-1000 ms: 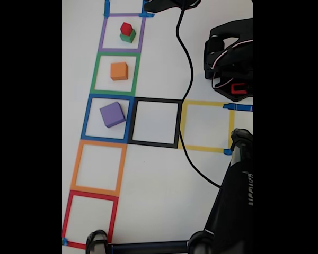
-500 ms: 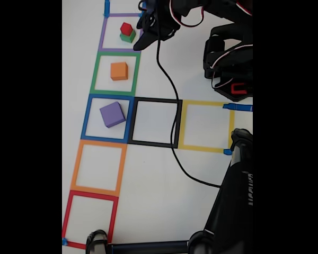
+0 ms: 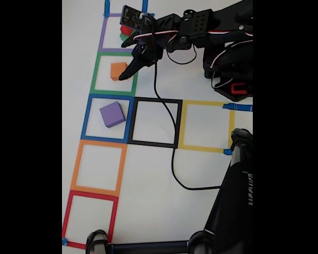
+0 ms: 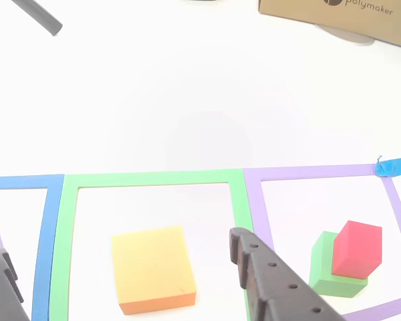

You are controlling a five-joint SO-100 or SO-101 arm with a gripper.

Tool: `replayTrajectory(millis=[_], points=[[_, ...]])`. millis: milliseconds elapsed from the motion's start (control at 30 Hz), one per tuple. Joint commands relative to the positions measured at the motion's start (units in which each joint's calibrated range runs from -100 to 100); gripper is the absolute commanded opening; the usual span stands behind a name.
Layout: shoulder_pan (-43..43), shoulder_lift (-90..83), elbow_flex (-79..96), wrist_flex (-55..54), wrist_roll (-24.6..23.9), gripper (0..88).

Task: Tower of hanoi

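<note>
In the fixed view my gripper (image 3: pixel 125 74) reaches from the right over the green tape square, its dark fingertip beside the orange cube (image 3: pixel 116 69). The other view shows the jaws open, one finger (image 4: pixel 271 284) right of the orange cube (image 4: pixel 154 267) and one finger (image 4: pixel 0 281) left of it, apart from the cube. The red cube (image 4: pixel 356 249) sits on the green cube (image 4: pixel 323 266) in the purple square; in the fixed view the arm hides part of that red cube (image 3: pixel 126 30). Alone in the blue square lies the purple cube (image 3: pixel 112 114).
Black (image 3: pixel 155 123), yellow (image 3: pixel 205 126), orange (image 3: pixel 98 167) and red (image 3: pixel 90 219) tape squares hold nothing. A black cable (image 3: pixel 172 159) trails across the table. The arm's base (image 3: pixel 230 69) is at right, a black stand (image 3: pixel 236 201) at lower right. A cardboard box (image 4: pixel 334 13) stands beyond the squares.
The arm has swung from the top edge down and left, past the purple square, to the orange cube in the green square. The cable has shifted with it. The cubes have not moved.
</note>
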Motion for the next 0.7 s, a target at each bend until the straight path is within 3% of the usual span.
replayTrajectory(millis=[0,667], points=[[0.79,5.65,2.5,-14.7,0.36,41.3],[2.62,45.7,4.68,-54.45,0.36,41.3]])
